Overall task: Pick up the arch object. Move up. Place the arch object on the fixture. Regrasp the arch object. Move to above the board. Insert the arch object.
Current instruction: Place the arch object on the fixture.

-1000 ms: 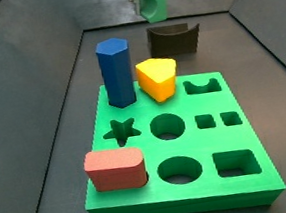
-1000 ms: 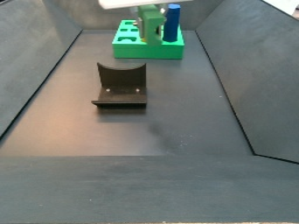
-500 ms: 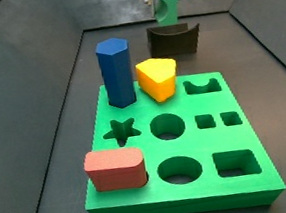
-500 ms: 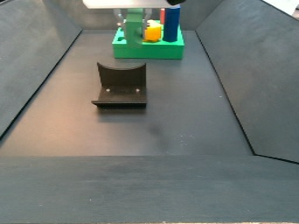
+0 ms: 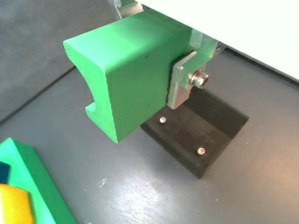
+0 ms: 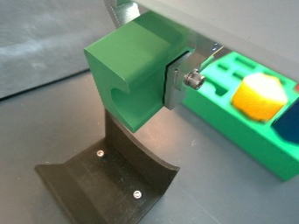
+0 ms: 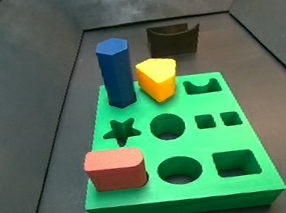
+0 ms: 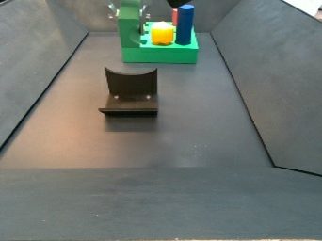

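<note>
Gripper (image 5: 176, 66) at top edge of side view, fingers (image 6: 176, 80) clamped on arch (image 5: 122, 74), high above fixture (image 7: 173, 39) and board (image 7: 182, 163).

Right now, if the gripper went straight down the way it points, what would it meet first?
Probably the fixture: both wrist views show it directly beneath the arch object held in the gripper, so the arch would touch it first. Exact alignment is unclear.
</note>
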